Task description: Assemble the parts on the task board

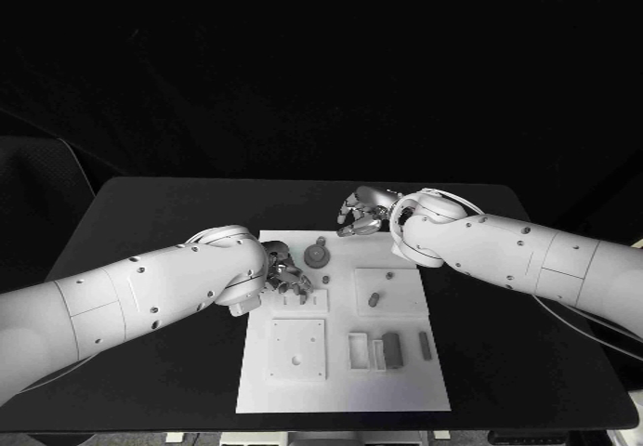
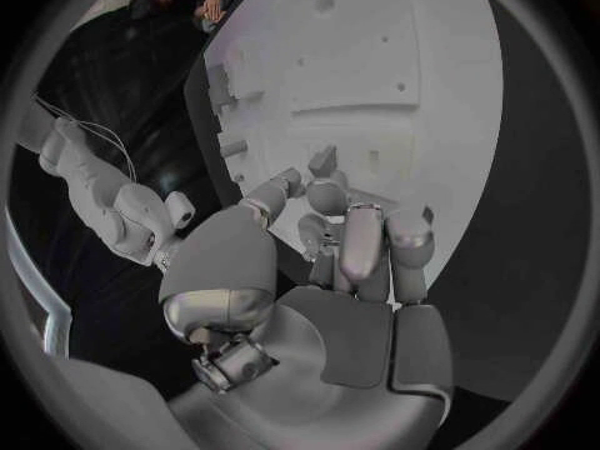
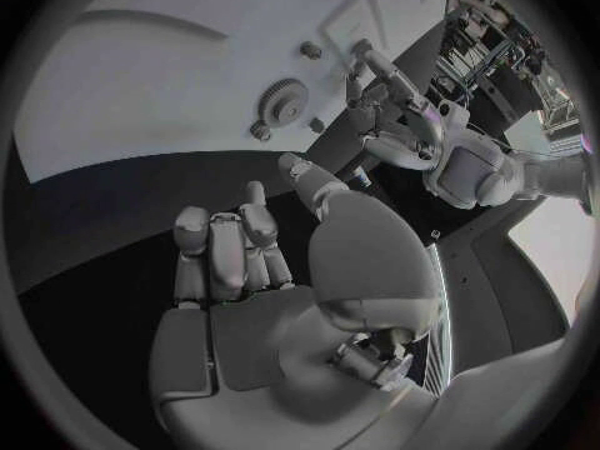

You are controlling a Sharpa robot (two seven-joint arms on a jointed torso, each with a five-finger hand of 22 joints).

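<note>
The task board (image 1: 342, 372) lay flat in the middle of the black surface (image 1: 161, 214), its long side running from 12 to 6 o'clock in the head view. Near its 12 o'clock end sat a grey gear (image 1: 319, 255), with a smaller round part touching its 1 o'clock edge. Toward 3 o'clock from centre, a small peg (image 1: 375, 299) stood on a raised square block (image 1: 386, 290). In the lower half, a square plate (image 1: 297, 349) lay at 8 o'clock, and beside it toward 4 o'clock were a pale rectangular frame (image 1: 360, 350), a dark block (image 1: 391, 348) and a slim dark pin (image 1: 425, 346), set close side by side but apart. The left arm's bulk covered the board's 10 o'clock edge. The left robot hand (image 1: 284, 271) was low over the board just beside the gear, fingers curled downward; the left wrist view showed its fingertips (image 2: 328, 196) bunched near a small part (image 2: 323, 158), and whether they gripped it I cannot tell. The right robot hand (image 1: 364, 212) hovered beyond the board's 12 o'clock edge over bare surface, fingers loosely bent and apart, released, grasping nothing
</note>
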